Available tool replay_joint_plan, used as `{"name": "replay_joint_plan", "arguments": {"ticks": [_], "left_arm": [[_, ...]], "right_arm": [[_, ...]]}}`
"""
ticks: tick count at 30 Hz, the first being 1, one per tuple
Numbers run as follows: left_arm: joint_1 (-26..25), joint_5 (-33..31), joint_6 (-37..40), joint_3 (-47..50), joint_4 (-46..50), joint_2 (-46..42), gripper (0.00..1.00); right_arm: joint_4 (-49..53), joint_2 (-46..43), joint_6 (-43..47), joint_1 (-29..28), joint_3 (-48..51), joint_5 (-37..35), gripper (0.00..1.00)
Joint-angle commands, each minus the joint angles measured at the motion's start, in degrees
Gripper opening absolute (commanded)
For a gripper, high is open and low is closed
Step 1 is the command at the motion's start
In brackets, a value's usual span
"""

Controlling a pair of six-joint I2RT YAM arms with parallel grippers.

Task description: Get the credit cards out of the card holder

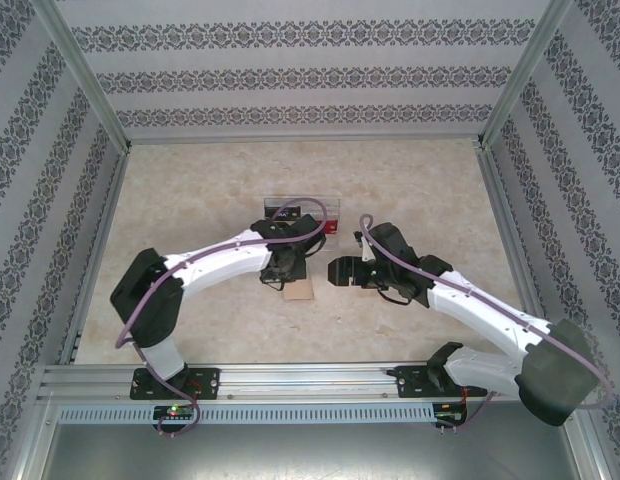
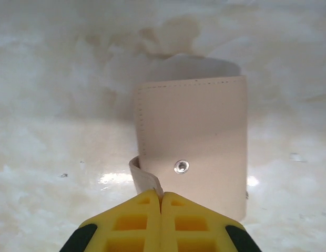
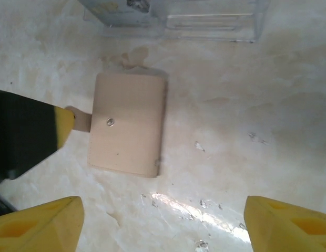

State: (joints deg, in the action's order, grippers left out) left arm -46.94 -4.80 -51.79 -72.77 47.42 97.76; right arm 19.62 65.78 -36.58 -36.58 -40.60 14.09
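Two arms meet mid-table in the overhead view. The left gripper [image 1: 286, 272] bends over the tan card holder [image 1: 299, 291], with the right gripper [image 1: 336, 271] just right of it. A clear plastic box [image 1: 308, 207] sits beyond them on the far side. From the left wrist, the yellow fingers [image 2: 131, 223] are clenched on the holder's tab [image 2: 145, 178], near its snap [image 2: 181, 166]. From the right wrist, that gripper's fingers [image 3: 39, 223] stand released, wide apart, and the holder lies flat between them and the box.

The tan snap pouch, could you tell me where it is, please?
In the top view the tan snap pouch lies mid-table, just nearer than the clear plastic box; the left claw is shut on its flap, the right claw beside it.
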Motion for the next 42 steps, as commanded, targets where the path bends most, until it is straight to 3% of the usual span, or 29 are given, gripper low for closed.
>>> {"name": "replay_joint_plan", "arguments": {"ticks": [1, 5, 9, 13, 29, 33, 37, 42], "left_arm": [[-0.52, 0.01, 2.91, 1.83, -5.95, -4.10, 0.00], [-0.52, 1.12, 5.45, 2.02, -6.45, -7.69, 0.00], [-0.52, 3.52, 6.52, 3.03, -8.21, -10.46, 0.00], [-0.52, 4.95, 6.49, 5.33, -10.35, -11.98, 0.00], [-0.52, 3.92, 5.47, 7.38, -8.71, -12.58, 0.00], [-0.52, 3.27, 6.17, 6.68, -7.58, -12.18, 0.00], [0.27, 1.61, 6.19, 7.91, -5.85, -12.70, 0.00], [3.33, 1.04, 5.99, 13.33, -5.70, -14.91, 0.00]], "right_arm": [[-3.73, 2.43, -1.88, -1.65, -2.35, 1.99, 0.77], [-6.19, 6.13, -3.98, -2.94, -2.84, 1.54, 0.77], [-10.76, 9.77, -6.77, -3.03, -2.62, 3.74, 0.68], [-13.26, 13.72, -8.67, -3.12, -3.23, 4.75, 0.67], [-12.98, 20.05, -7.85, -2.91, -4.86, 4.33, 0.46], [-11.28, 20.27, -6.42, -2.80, -5.78, 3.07, 0.27], [-11.17, 20.04, -6.35, -2.21, -4.91, 2.75, 0.00], [-13.71, 18.45, -8.12, -0.94, -1.34, 2.06, 0.00]]}}
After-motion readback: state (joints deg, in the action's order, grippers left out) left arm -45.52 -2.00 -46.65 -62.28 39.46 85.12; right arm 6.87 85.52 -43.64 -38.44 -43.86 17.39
